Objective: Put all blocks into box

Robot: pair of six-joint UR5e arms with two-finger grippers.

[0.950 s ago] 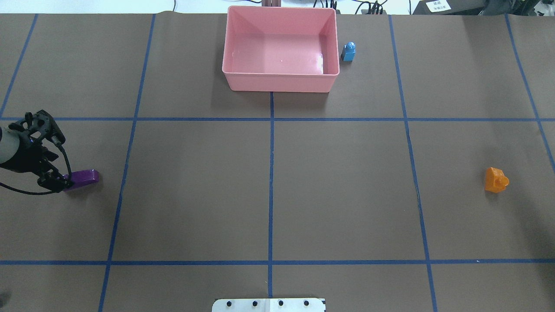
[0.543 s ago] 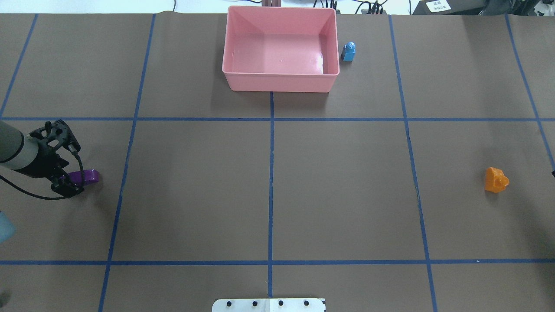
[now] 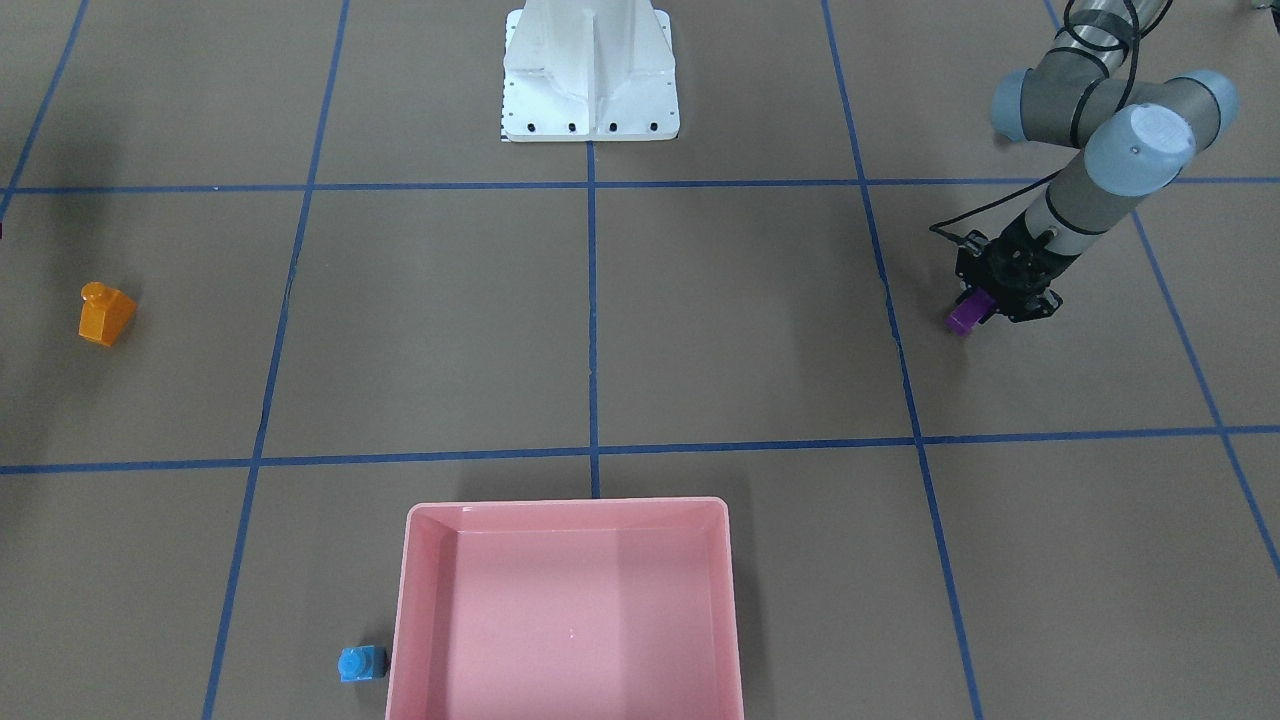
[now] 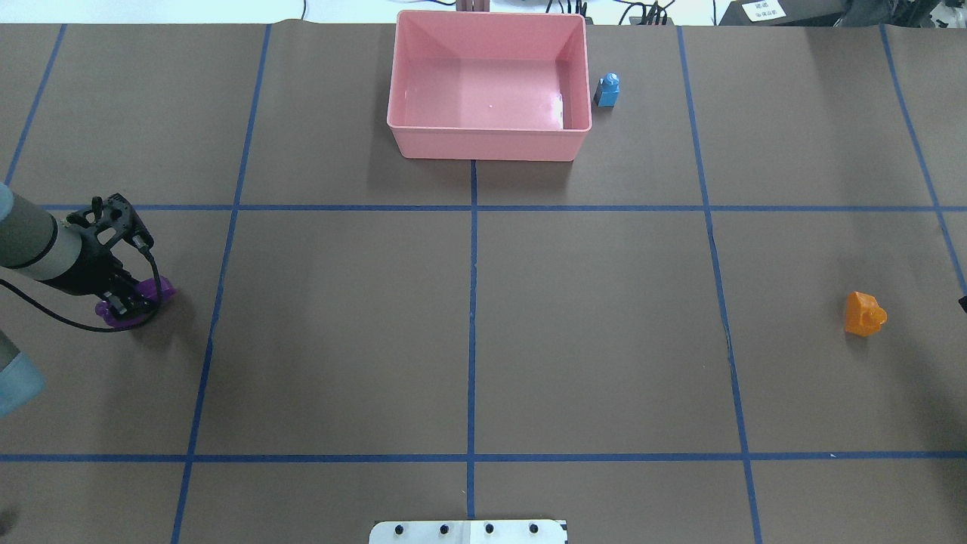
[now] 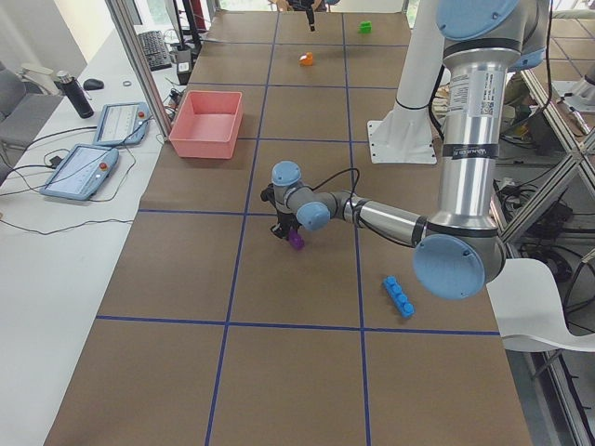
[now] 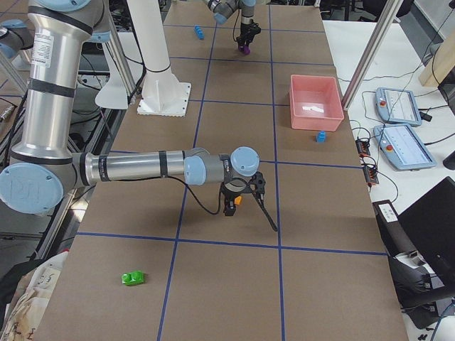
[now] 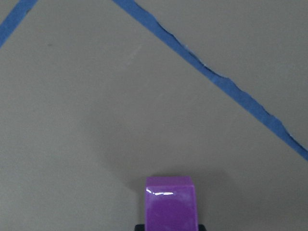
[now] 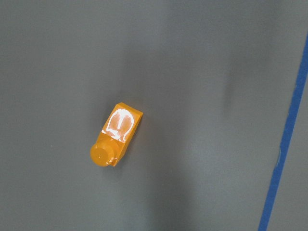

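My left gripper point(image 4: 128, 302) is shut on the long purple brick point(image 4: 160, 287) at the table's left side, low over the surface. The left wrist view shows the purple brick point(image 7: 171, 204) between the jaws at the bottom edge. The orange sloped brick point(image 4: 864, 313) lies at the far right and shows in the right wrist view point(image 8: 115, 134). My right gripper point(image 6: 238, 195) hovers near it, fully open. The tiny light-blue cube point(image 4: 607, 91) stands just right of the pink box point(image 4: 487, 143), which holds no bricks. The long light-blue brick point(image 5: 397, 295) and the green brick point(image 6: 133, 278) lie off to the table's ends.
The white base plate point(image 4: 468, 531) sits at the near middle edge. Blue tape lines divide the brown table cover. Tablets point(image 5: 84, 172) and cables lie beyond the table's far side.
My left gripper has moved right along the purple brick and closed on it. The brick has shifted slightly from where it lay.
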